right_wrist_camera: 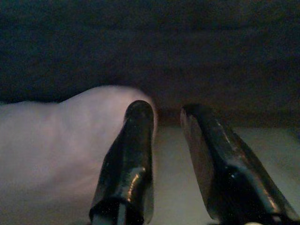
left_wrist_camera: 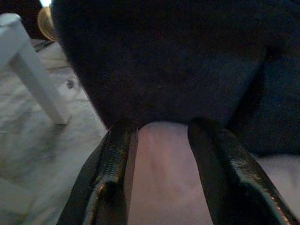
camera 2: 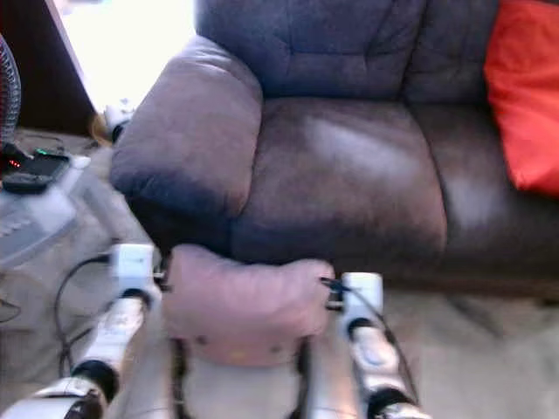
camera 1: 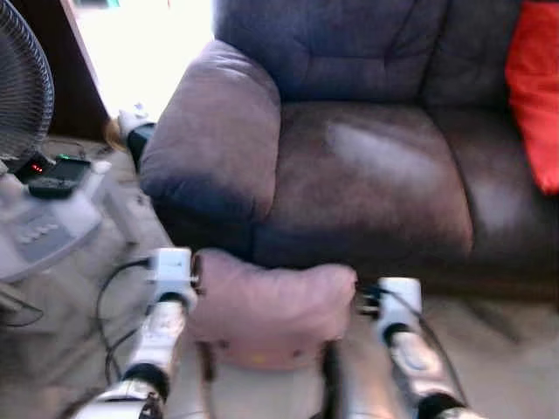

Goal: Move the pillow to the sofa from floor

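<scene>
Pink pillow (camera 1: 271, 305) apparently between both arms, before sofa (camera 1: 367, 166)

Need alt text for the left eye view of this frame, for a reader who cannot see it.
A pink pillow is pressed between the robot's left gripper and right gripper, just in front of a dark brown sofa. A red cushion sits on the sofa's right side, and a fan stands at left.

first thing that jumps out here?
The pink pillow, held up between the left gripper and right gripper, right in front of the sofa. Next, the bright red cushion at the sofa's right end, and the fan to the robot's left.
</scene>
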Robot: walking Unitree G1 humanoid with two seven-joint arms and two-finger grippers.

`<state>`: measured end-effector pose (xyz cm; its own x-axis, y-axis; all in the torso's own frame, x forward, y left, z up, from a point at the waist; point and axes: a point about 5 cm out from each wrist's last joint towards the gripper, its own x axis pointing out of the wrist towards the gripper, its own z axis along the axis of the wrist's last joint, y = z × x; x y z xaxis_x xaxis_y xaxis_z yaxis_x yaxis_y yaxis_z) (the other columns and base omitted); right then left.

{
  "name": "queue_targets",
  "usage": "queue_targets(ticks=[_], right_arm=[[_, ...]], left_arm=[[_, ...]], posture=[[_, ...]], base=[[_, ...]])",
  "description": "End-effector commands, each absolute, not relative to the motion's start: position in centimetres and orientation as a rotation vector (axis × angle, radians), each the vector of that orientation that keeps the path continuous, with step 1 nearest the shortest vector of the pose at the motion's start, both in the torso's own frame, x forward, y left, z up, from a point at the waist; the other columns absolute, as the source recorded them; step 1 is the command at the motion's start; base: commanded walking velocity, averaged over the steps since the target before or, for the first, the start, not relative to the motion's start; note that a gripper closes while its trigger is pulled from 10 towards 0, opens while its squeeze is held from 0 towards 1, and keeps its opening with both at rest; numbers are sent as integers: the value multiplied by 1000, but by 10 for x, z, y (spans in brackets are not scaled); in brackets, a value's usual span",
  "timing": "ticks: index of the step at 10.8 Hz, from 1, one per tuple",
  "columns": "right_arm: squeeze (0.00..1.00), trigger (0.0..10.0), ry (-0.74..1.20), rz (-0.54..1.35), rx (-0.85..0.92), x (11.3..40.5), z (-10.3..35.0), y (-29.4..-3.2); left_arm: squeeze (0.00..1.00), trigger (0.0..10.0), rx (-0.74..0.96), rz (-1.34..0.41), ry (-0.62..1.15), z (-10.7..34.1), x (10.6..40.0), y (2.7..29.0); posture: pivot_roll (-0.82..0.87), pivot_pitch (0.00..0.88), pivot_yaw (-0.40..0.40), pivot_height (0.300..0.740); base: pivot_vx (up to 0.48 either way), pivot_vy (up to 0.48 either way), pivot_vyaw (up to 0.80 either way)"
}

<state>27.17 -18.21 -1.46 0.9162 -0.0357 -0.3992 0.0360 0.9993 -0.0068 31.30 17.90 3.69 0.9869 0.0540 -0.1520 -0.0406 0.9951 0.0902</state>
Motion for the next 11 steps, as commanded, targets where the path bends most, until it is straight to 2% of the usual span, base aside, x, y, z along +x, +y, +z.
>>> queue_targets(ticks=[1, 7, 8, 9, 11], right_arm=[[0, 10000, 413, -17, 24, 273, -15, -171], [0, 10000, 454, -22, 43, 270, -20, -169], [965, 10000, 472, -30, 88, 269, -22, -168], [1000, 10000, 497, -26, 120, 267, -24, -168], [1000, 10000, 535, -27, 135, 266, -27, -168]], left_arm=[[0, 10000, 109, 71, 176, 34, 309, 192], [0, 10000, 117, 51, 193, 31, 308, 191], [0, 10000, 118, 51, 197, 31, 308, 192], [0, 10000, 119, 48, 205, 30, 307, 192], [0, 10000, 117, 42, 211, 29, 307, 190]], posture=[[87, 78, -77, 494], [87, 93, -77, 494], [88, 100, -76, 494], [88, 101, -76, 494], [86, 96, -78, 494]], base=[[307, 0, 0], [0, 0, 0], [0, 0, 0], [0, 0, 0], [0, 0, 0]])
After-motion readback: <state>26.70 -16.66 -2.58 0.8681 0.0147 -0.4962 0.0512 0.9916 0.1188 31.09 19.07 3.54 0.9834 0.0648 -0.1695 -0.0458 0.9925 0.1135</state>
